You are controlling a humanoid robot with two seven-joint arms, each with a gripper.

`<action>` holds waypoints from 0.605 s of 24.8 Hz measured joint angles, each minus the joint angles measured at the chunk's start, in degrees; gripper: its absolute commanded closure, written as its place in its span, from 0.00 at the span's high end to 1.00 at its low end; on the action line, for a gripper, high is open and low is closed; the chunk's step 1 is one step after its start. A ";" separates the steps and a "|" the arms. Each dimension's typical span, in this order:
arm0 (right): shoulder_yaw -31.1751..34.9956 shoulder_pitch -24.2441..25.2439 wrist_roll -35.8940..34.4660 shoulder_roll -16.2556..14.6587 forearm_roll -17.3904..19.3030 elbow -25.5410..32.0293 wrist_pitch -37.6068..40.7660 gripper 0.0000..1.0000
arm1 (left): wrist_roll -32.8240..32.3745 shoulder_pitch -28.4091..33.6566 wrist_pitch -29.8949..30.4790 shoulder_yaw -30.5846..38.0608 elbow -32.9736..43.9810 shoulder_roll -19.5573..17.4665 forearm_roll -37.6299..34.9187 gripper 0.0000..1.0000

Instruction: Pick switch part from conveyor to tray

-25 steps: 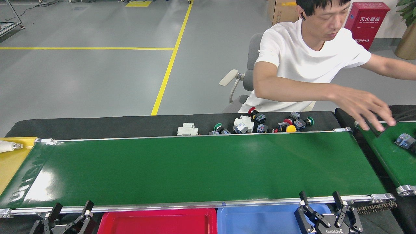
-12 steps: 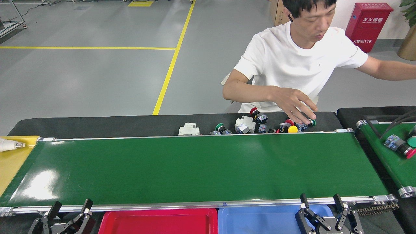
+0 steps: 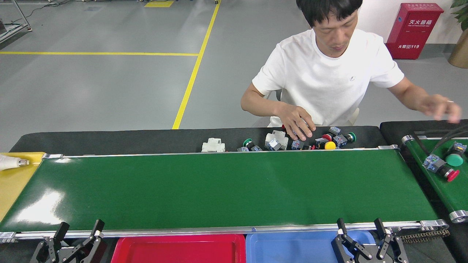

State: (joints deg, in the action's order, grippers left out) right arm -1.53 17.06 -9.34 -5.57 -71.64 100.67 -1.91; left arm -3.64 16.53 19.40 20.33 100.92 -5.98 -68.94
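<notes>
**Belt bare, grippers waiting at its near rail**

Both grippers sit low at the near rail of the conveyor [image 3: 219, 190], which serves as the landmark here. The left gripper [image 3: 77, 231] and the right gripper [image 3: 360, 227] each show two dark fingers spread apart and holding nothing, probably parked there so a reach onto the belt is short. Just below the rail lie a red tray [image 3: 179, 249] and a blue tray [image 3: 292, 249], close enough for a quick drop.

The belt itself carries no switch part. To its right, a narrower feeder belt [image 3: 453, 193] holds a red-capped switch [image 3: 438, 167] and a green-capped switch [image 3: 454, 157], likely heading toward the conveyor.

Beyond the far rail, a heap of spare parts [image 3: 292, 140] rests on a black ledge [image 3: 109, 140], where a person's hand [image 3: 298, 124] touches them; the other hand [image 3: 438, 107] hovers above the feeder belt, presumably loading it.
</notes>
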 measured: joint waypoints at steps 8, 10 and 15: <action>0.91 0.00 -0.26 -0.02 1.17 0.00 3.26 1.00 | 0.00 0.18 0.88 -0.30 0.00 -0.02 0.00 1.00; 0.94 0.00 -0.02 -0.01 1.23 0.00 3.39 1.00 | 0.00 0.17 1.09 -0.32 -0.01 -0.06 0.00 1.00; 1.03 0.00 0.47 -0.01 1.27 0.00 3.59 0.99 | 0.00 0.16 2.06 -0.43 0.00 0.24 0.00 1.00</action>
State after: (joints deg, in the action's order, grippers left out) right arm -0.50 17.06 -8.87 -5.59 -70.36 100.67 1.68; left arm -3.64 16.69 21.46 19.90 100.92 -5.74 -68.94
